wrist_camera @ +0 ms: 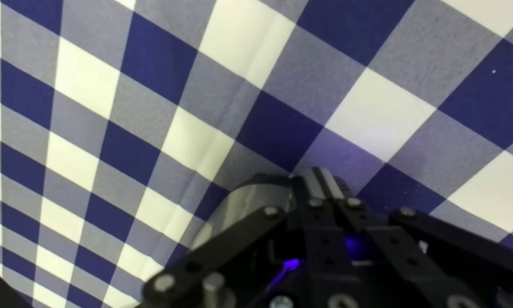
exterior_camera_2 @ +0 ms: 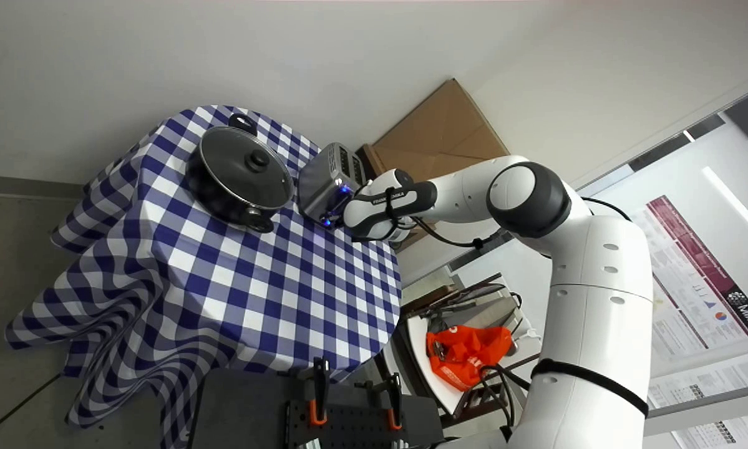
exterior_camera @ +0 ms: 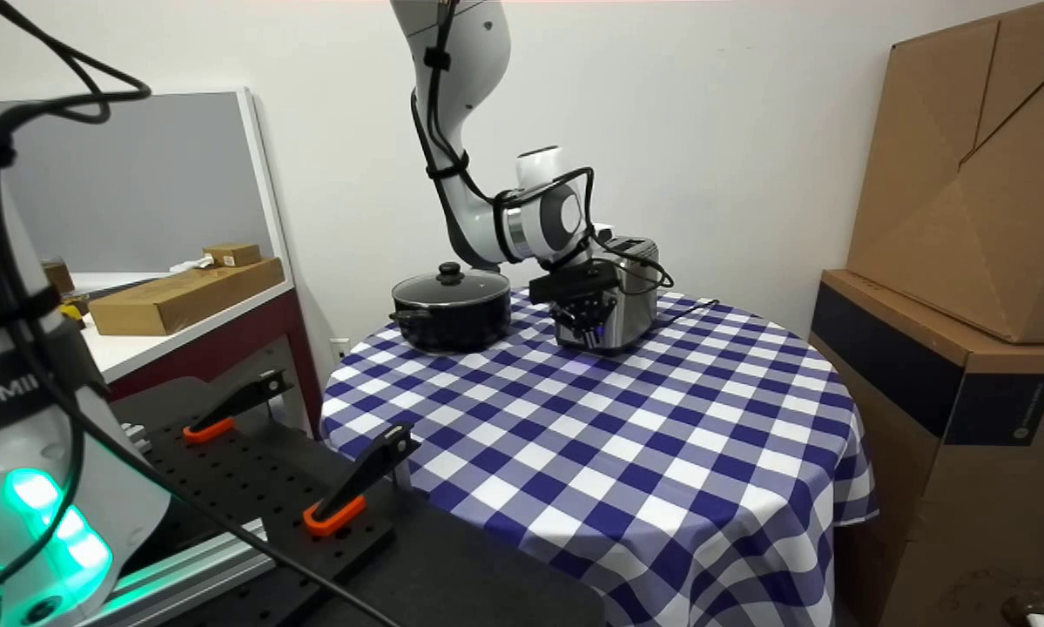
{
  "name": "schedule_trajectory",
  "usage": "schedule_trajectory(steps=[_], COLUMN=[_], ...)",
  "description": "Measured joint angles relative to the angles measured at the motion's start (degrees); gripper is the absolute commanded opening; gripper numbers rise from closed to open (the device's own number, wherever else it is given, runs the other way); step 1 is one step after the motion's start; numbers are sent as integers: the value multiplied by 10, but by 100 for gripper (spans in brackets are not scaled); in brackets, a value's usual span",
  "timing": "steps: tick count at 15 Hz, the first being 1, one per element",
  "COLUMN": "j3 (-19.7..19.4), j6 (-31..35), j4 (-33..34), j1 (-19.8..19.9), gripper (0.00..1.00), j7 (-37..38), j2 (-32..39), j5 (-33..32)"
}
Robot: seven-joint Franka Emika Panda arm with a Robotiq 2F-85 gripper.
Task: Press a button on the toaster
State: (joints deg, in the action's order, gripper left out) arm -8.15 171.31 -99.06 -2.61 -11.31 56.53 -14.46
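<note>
The silver toaster (exterior_camera: pixel 636 300) stands on the checkered tablecloth beside the pot; it also shows in an exterior view (exterior_camera_2: pixel 316 182) with its top slots visible. My gripper (exterior_camera: pixel 593 338) points down in front of one end of the toaster, fingertips low near its base. In the wrist view the gripper (wrist_camera: pixel 322 182) has its two fingers together with nothing between them. The toaster's shiny corner (wrist_camera: pixel 256 196) shows just left of the fingers, very close; I cannot tell whether they touch. The toaster's buttons are hidden behind the gripper and wrist. A blue-violet light glows at the gripper.
A black pot (exterior_camera: pixel 452 322) with a glass lid stands beside the toaster, also seen in an exterior view (exterior_camera_2: pixel 221 187). The round table's checkered cloth (exterior_camera: pixel 609 453) extends in front. Large cardboard boxes (exterior_camera: pixel 939 192) stand beside the table. A cord (exterior_camera: pixel 691 311) lies behind the toaster.
</note>
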Motion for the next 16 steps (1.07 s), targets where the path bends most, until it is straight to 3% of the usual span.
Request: schedule_trajectory(steps=[16], j3=[-7], j6=[4], j4=[15], j1=[-9], gripper=[0], j7=[28], j2=[12], j5=[0])
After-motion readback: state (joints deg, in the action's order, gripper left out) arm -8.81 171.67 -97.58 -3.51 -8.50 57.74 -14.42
